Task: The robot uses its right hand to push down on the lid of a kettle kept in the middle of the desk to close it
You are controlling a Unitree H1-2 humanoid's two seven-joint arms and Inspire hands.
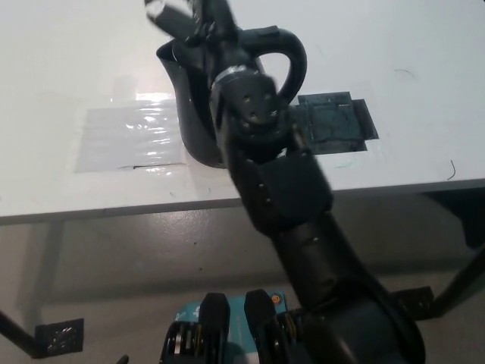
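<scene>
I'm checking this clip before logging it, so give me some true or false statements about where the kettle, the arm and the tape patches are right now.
1. The kettle stands on the white desk. True.
2. The right hand is over the kettle's top. True.
3. The kettle's handle points to picture left. False: it loops toward picture right.
4. The black tape patch lies right of the kettle in the picture. True.
5. The white left hand presses the kettle. False: it is out of view.

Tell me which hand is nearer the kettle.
The right. The black right hand is directly above the kettle, at its top, blurred with motion. The white left hand is not in view.
</scene>
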